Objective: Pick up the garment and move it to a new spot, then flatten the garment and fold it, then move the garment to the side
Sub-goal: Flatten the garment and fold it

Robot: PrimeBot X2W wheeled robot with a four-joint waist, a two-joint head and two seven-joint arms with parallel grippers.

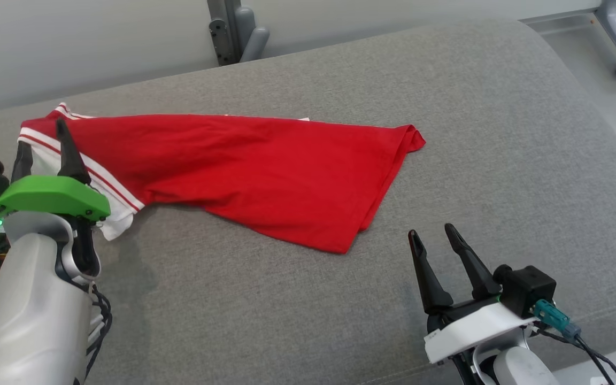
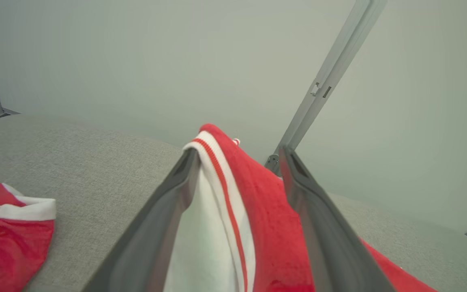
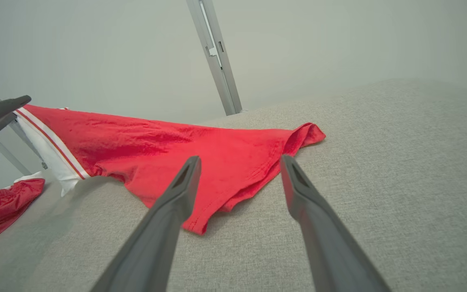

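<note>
Looking at our left hand (image 1: 42, 140), we find its fingers spread, with the white striped band (image 2: 217, 194) of the red garment (image 1: 265, 166) rising between them, perhaps snagged on one. Pulling away carelessly could drag that band and rumple the garment, which lies stretched across the grey cushion (image 1: 500, 133). Our right hand (image 1: 431, 230), also spread, hovers near its front edge, pinning nothing down.

2 pincers (image 1: 40, 136) (image 1: 431, 231), 1 red garment (image 1: 265, 171), poss. 2nd garment (image 3: 2, 207), 1 cushion (image 1: 500, 133)
</note>
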